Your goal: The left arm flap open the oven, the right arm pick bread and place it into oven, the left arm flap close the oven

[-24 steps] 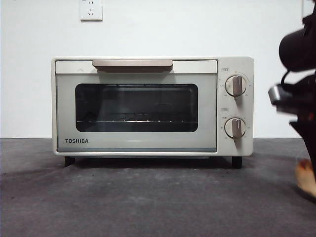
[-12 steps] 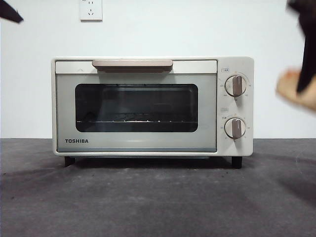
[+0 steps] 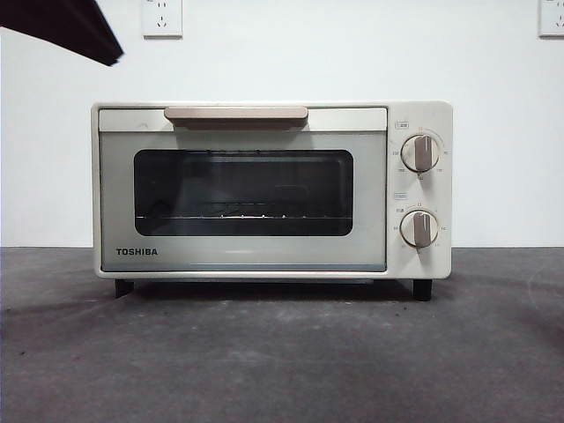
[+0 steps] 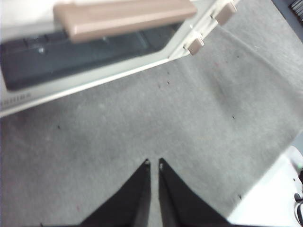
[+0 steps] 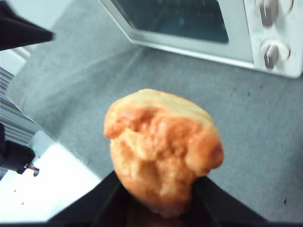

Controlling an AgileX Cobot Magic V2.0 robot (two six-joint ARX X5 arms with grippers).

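Note:
The cream-white oven point(image 3: 271, 189) stands in the middle of the front view with its door closed and its tan handle point(image 3: 236, 115) up. The left arm point(image 3: 66, 26) shows there only as a dark wedge at the top left corner. In the left wrist view, my left gripper point(image 4: 154, 163) is shut with nothing in it, high over the grey mat in front of the oven point(image 4: 94, 61). My right gripper point(image 5: 158, 191) is shut on the golden-brown bread point(image 5: 161, 146), held above the mat in front of the oven point(image 5: 199, 28). The right arm is out of the front view.
A grey mat point(image 3: 282, 352) covers the table in front of the oven. Two knobs point(image 3: 420, 152) sit on the oven's right side. Wall sockets point(image 3: 162, 16) are behind it. A white table edge point(image 5: 42, 189) borders the mat in the right wrist view.
The right arm has lifted the bread from the mat at the right and gone up out of the front view. The left arm's dark wedge has come further in at the top left.

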